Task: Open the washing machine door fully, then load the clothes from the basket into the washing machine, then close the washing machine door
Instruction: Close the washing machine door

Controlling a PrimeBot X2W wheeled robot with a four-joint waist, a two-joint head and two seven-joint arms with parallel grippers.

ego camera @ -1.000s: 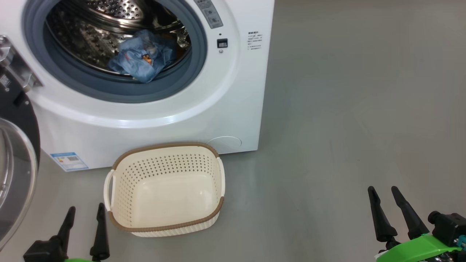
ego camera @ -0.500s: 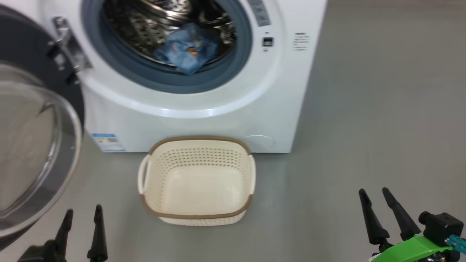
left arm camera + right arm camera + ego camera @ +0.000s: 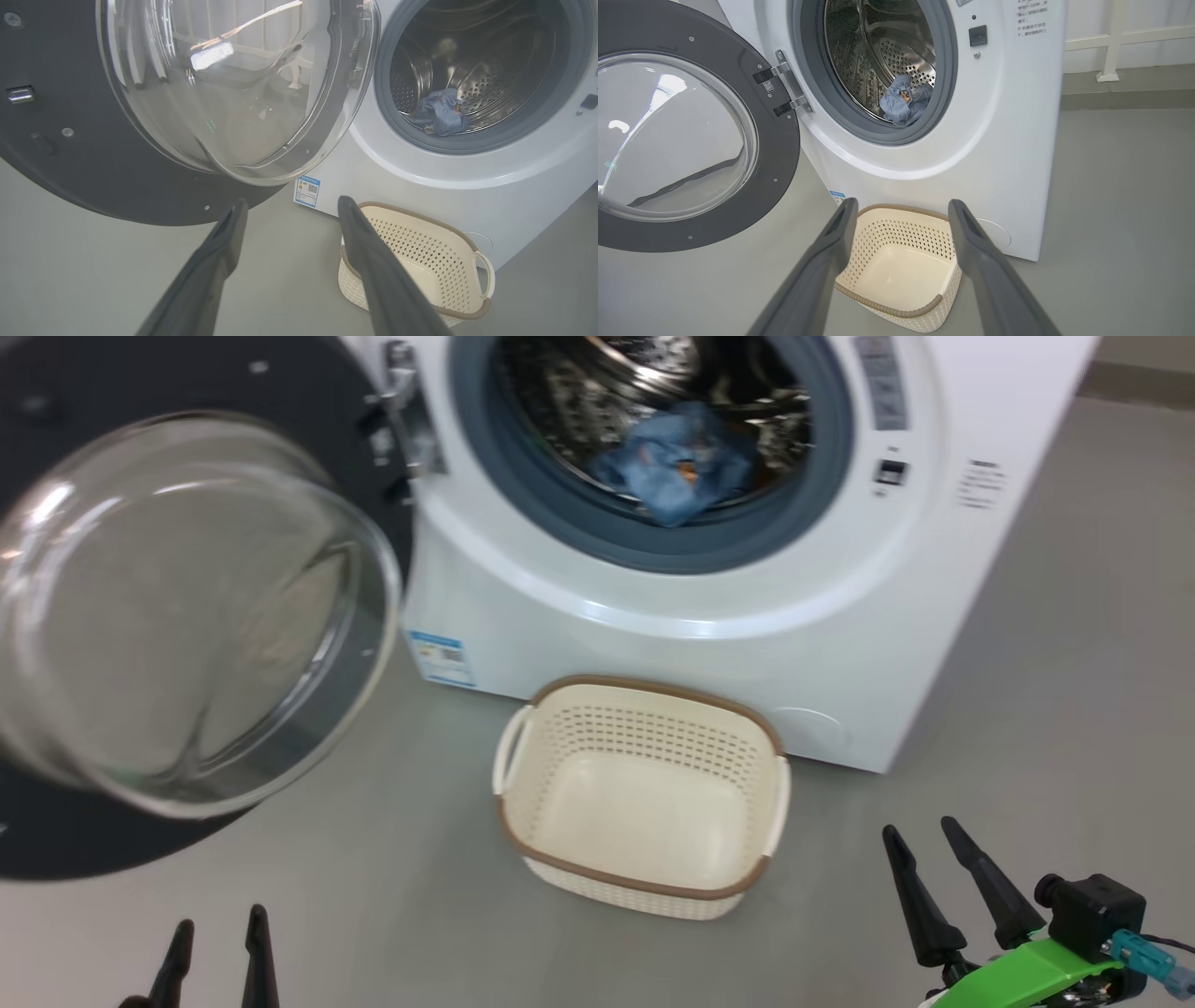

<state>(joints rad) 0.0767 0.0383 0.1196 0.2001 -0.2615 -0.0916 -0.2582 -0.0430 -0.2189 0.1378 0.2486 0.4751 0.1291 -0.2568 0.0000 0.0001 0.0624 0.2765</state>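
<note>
Washer (image 3: pixel 709 653), white and boxy, stands on a grey floor (image 3: pixel 373 896) with its mouth uncovered. A grey-blue seal (image 3: pixel 672 546) rings the steel drum (image 3: pixel 579 392). A small blue label (image 3: pixel 439 658) sits at the lower left corner of the front.

The door (image 3: pixel 187 607) hangs swung out on its hinge (image 3: pixel 406 411) at the washer's left side. Its black rim and clear bulging glass face the robot, well clear of the opening.

The basket (image 3: pixel 653 747) sits on the floor just in front of the washer, below the opening, its cream bottom bare.

The clothes (image 3: pixel 677 476) lie as one light blue bundle with a spot of orange. They are low at the front of the drum, just behind the seal.

The right gripper (image 3: pixel 920 828) hangs at the lower right of the head view, apart from the basket. Its fingers are spread wide and hold nothing; its wrist view frames the basket between them.

The left gripper (image 3: pixel 219 919) is at the lower left, below the door. Its fingers are also spread wide with nothing between them.
</note>
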